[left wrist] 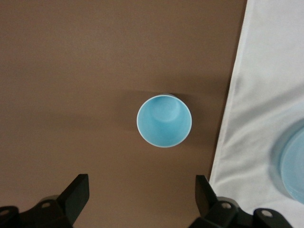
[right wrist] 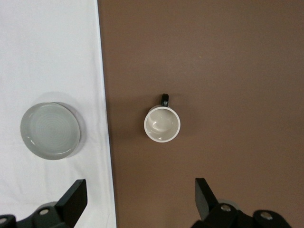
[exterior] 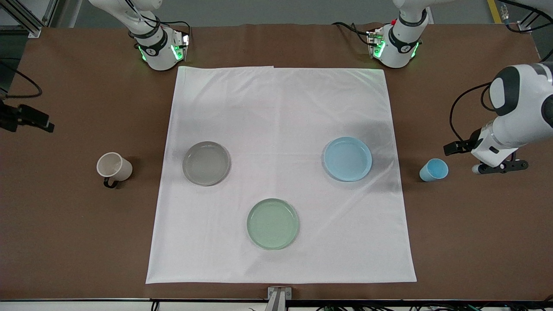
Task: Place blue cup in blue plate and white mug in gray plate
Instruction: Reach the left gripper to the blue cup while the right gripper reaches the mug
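Observation:
The blue cup (exterior: 433, 169) stands upright on the bare brown table, off the cloth, toward the left arm's end; it also shows in the left wrist view (left wrist: 164, 121). The blue plate (exterior: 348, 158) lies empty on the cloth beside it. The white mug (exterior: 114, 167) stands on bare table toward the right arm's end, with its dark handle toward the front camera. The gray plate (exterior: 206, 163) lies empty on the cloth beside the mug. My left gripper (exterior: 501, 166) is open and empty above the table beside the cup. My right gripper (right wrist: 141, 194) is open and empty high above the mug (right wrist: 162, 124).
A white cloth (exterior: 281, 108) covers the table's middle. A pale green plate (exterior: 273, 223) lies on it, nearer the front camera than the other plates. The right wrist view shows the gray plate (right wrist: 50, 130) at the cloth's edge. The left wrist view shows the blue plate's rim (left wrist: 294, 166).

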Controlling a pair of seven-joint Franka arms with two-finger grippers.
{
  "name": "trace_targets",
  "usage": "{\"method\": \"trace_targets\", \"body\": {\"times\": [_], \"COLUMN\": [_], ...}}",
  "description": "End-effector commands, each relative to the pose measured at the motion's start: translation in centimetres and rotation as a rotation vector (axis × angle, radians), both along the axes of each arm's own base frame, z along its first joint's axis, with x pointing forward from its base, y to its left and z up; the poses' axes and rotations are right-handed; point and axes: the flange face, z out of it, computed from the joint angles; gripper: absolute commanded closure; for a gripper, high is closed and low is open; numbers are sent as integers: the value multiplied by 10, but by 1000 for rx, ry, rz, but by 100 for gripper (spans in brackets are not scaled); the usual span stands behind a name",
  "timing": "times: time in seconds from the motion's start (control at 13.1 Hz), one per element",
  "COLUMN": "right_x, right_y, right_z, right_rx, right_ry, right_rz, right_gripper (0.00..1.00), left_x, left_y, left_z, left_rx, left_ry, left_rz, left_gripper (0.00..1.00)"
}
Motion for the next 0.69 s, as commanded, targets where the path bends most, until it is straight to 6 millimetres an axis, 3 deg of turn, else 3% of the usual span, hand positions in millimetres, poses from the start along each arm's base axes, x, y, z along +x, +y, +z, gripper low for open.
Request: {"method": "trace_targets", "body": {"times": [0.0,0.23,0.38,0.46,0.61], "right_x": [22,24,32,37,44], "right_y": [12,16,-1,-10,-28], "right_z": [-51,-97,-149,-173,-219], "right_rx": [-7,33,23,17,10], "right_ry": [27,-10,-53,-69,-66], "right_rz": [5,-31,-59,-70,-93], "right_gripper": [0,0,0,0,0], "left_x": [-9,-5,-2,0,2], "left_y": [8,21,21,22,22], "left_z": [-47,-83,-101,-110,-115], "left_rx": [-18,-30,-36,-39,-46], "left_ry": [-35,-60,-77,-76,-80], "left_rz": [-2,19,18,20,28], "left_gripper": [20,29,43,61,85]}}
